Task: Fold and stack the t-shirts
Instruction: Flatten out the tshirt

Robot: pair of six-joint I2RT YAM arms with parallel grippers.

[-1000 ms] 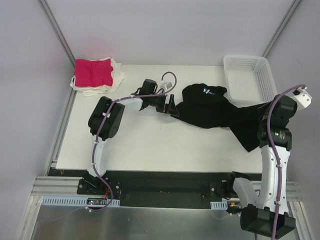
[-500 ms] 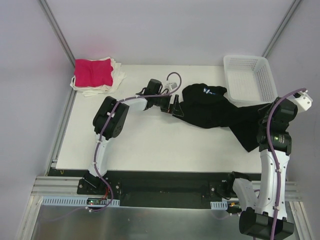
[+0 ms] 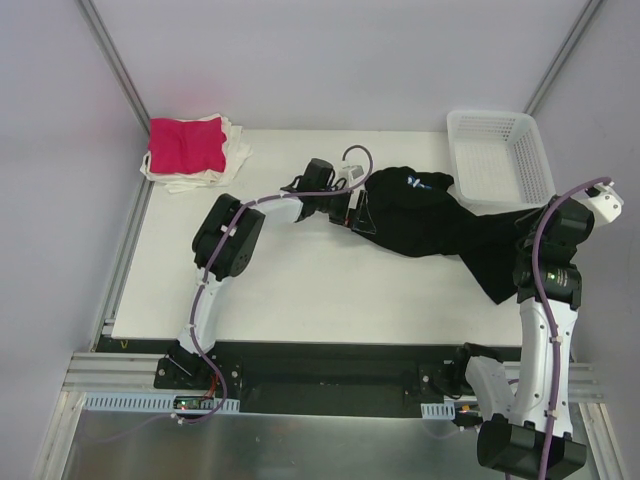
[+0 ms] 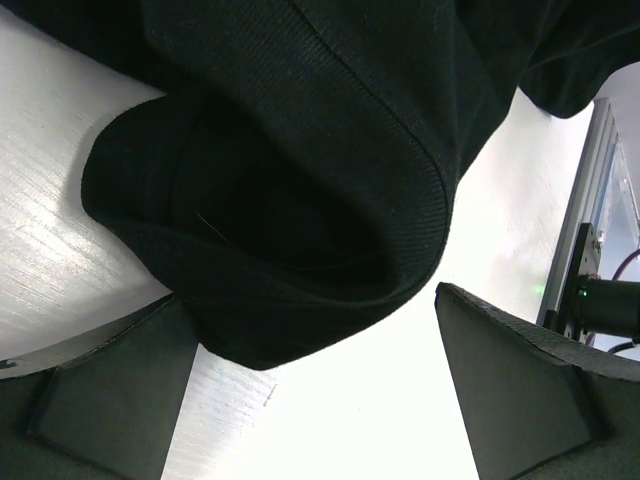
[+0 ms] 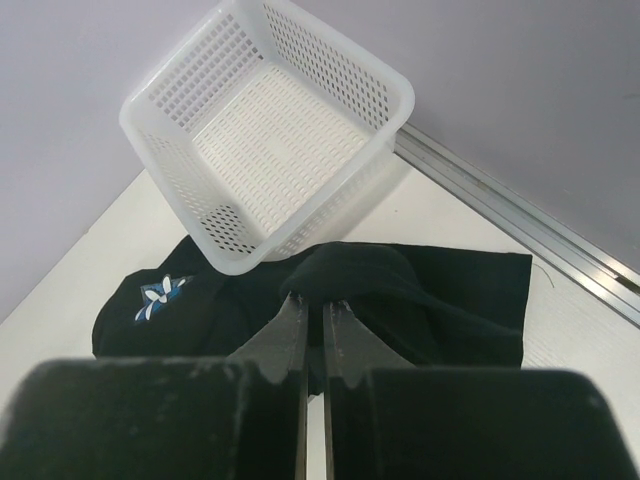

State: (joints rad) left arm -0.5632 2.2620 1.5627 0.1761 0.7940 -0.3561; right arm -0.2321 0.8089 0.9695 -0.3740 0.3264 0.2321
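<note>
You are working in a robotics lab test cell, not a lived-in room: the white table (image 3: pixel 290 295) sits boxed in by plain pale walls (image 3: pixel 330 60) joined with bare aluminium struts (image 3: pixel 110 60). The left arm (image 3: pixel 215 250) and right arm (image 3: pixel 545 300) are bolted to a black base plate (image 3: pixel 330 365) on metal rails (image 3: pixel 100 375), with a slotted cable duct (image 3: pixel 140 403) and exposed purple cabling (image 3: pixel 570 187).

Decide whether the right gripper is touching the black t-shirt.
Touching. The right wrist view shows the right gripper shut, pinching a raised fold of the black t-shirt.
</note>
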